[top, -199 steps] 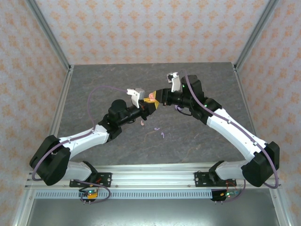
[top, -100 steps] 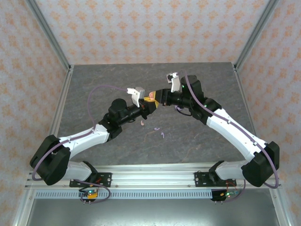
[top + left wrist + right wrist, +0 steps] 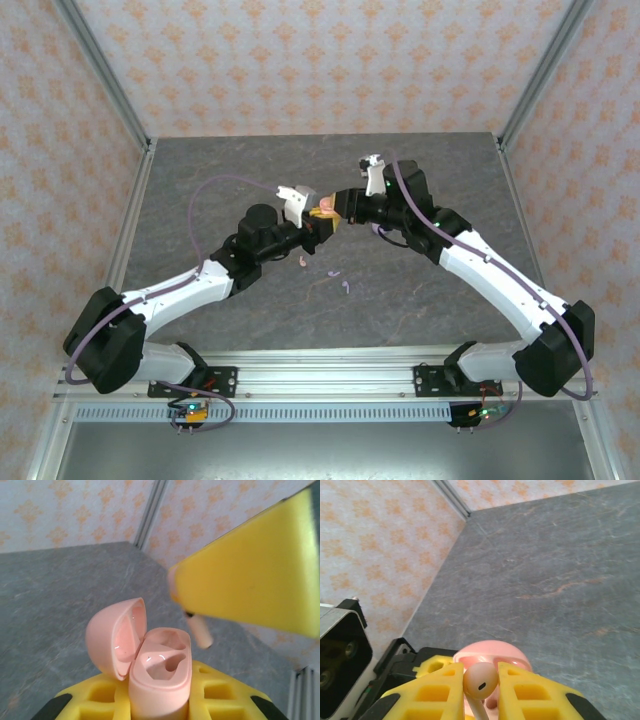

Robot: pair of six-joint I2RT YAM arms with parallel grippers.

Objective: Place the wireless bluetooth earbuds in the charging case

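Observation:
My left gripper (image 3: 161, 706) is shut on the base of a pale pink charging case (image 3: 160, 677). The case stands upright with its lid (image 3: 112, 639) swung open to the left, and both sockets look empty. My right gripper (image 3: 481, 686) is shut on a pale pink earbud (image 3: 481, 679), bud end up and stem down. The stem (image 3: 200, 630) hangs just beyond the case's far right rim, apart from it. In the top view the two grippers (image 3: 312, 224) (image 3: 337, 208) meet above the table's middle with the case (image 3: 323, 207) between them.
Three loose earbuds lie on the grey table below the grippers: a pink one (image 3: 303, 262) and two lilac ones (image 3: 335, 273) (image 3: 347, 288). Patterned walls and metal posts (image 3: 112, 95) close in the table on three sides.
My left arm has barely moved, keeping the open case close under the right gripper. The right arm has barely moved.

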